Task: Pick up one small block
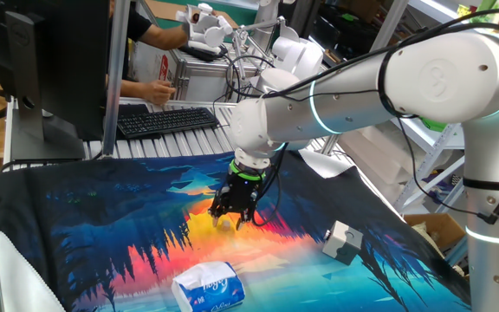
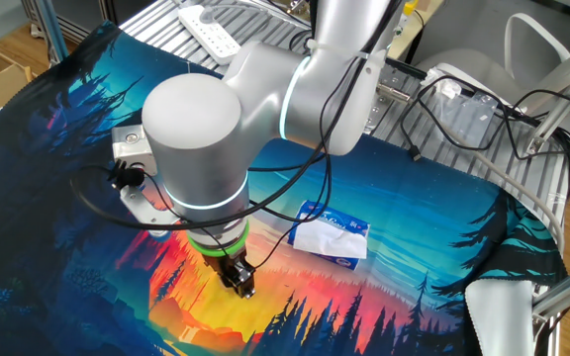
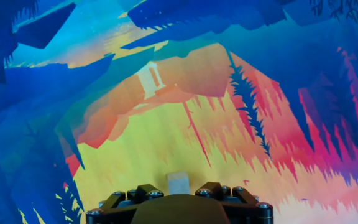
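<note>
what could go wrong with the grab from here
1. The tiny pale cream cube sits between the black two-finger gripper's fingers but is far smaller than them, so closing slightly off-centre could flick it away rather than pinch it.
2. The gripper is low over the printed fabric mat; going lower could snag or bunch the cloth.
3. The block's pale colour blends into the mat's yellow patch, making a slip hard to spot.
</note>
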Robot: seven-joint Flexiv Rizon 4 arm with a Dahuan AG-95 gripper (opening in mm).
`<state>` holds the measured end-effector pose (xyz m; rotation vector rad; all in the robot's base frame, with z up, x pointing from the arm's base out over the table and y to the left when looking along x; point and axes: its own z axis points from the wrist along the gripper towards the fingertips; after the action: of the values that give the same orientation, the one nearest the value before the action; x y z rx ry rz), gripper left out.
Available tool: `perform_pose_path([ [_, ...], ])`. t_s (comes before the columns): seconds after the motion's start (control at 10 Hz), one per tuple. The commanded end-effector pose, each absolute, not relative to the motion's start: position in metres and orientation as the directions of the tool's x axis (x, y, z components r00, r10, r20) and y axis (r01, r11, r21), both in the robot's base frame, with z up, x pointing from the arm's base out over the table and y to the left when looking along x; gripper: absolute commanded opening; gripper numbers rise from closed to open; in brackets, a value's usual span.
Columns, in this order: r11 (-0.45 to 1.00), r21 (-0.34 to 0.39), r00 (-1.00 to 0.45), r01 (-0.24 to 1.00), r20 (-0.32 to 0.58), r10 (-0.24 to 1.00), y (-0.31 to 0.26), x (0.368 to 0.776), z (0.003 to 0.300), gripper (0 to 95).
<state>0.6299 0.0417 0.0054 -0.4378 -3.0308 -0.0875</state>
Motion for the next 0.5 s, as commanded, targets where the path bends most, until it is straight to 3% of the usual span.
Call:
perform_pose_path([
  [0.1,0.96,0.046,-0.959,0.276,0.084,0.272,0.0417,0.6305,0.0054,57.0],
  [0.2,0.962,0.047,-0.961,0.269,0.085,0.264,0.041,0.6316,0.006,38.0],
  [0.3,0.964,0.048,-0.962,0.263,0.085,0.259,0.0403,0.6329,0.0066,38.0],
  [0.4,0.965,0.049,-0.964,0.257,0.086,0.252,0.04,0.6336,0.0068,19.0],
  [0.5,0.968,0.049,-0.967,0.246,0.085,0.241,0.04,0.6336,0.0067,19.0],
])
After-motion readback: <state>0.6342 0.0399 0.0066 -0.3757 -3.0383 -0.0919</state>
